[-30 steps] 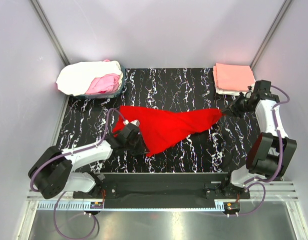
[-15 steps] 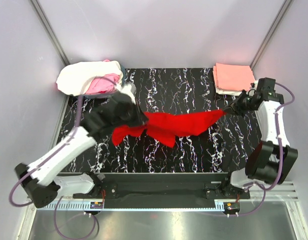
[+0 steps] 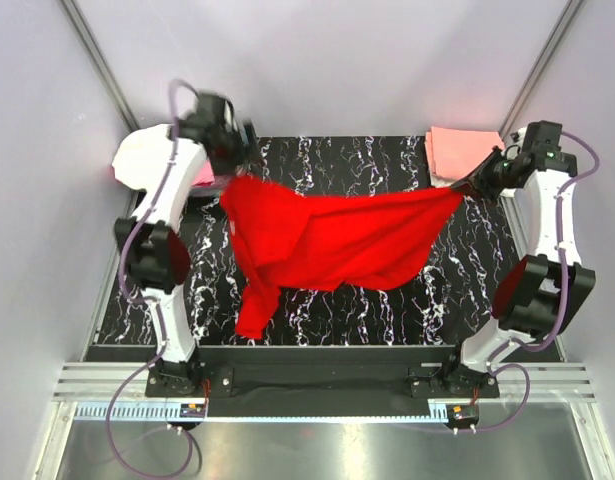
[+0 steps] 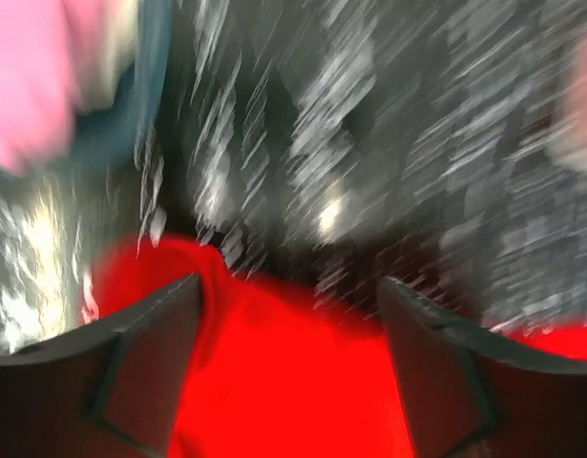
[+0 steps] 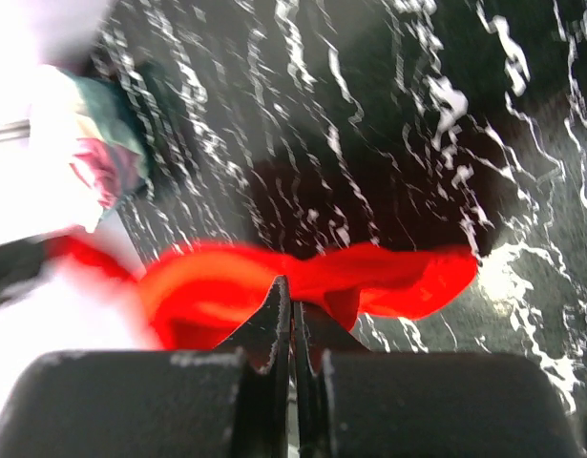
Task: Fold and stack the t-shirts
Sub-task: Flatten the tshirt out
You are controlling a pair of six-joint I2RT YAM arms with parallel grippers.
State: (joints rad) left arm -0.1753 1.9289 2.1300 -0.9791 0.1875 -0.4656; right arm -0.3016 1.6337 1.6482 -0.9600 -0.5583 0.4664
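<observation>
Left gripper [image 4: 288,280]: you had its fingers [image 4: 145,372] standing well apart, with red cloth showing between and below them in the wrist view. That view was blurred, so you cannot tell whether the cloth touched either finger.
Right gripper [image 5: 291,286]: its fingers were pressed together on a bunched corner of the red t-shirt [image 3: 327,240], raised over the far right of the table [image 3: 387,290].
Red t-shirt: it hung spread in the air between your two arms, across the middle of the black marbled table. Its upper left corner sat right under the left gripper, and one part drooped at the left toward the near edge.
Unfolded pile: a cream-white shirt [image 3: 127,160] and a pink shirt [image 3: 202,175] lay heaped at the far left corner behind the left arm. A teal rim [image 4: 152,86] showed beside the pink in the left wrist view.
Folded stack: a salmon-pink shirt [image 3: 465,150] lay flat at the far right corner, just beside the right gripper.
</observation>
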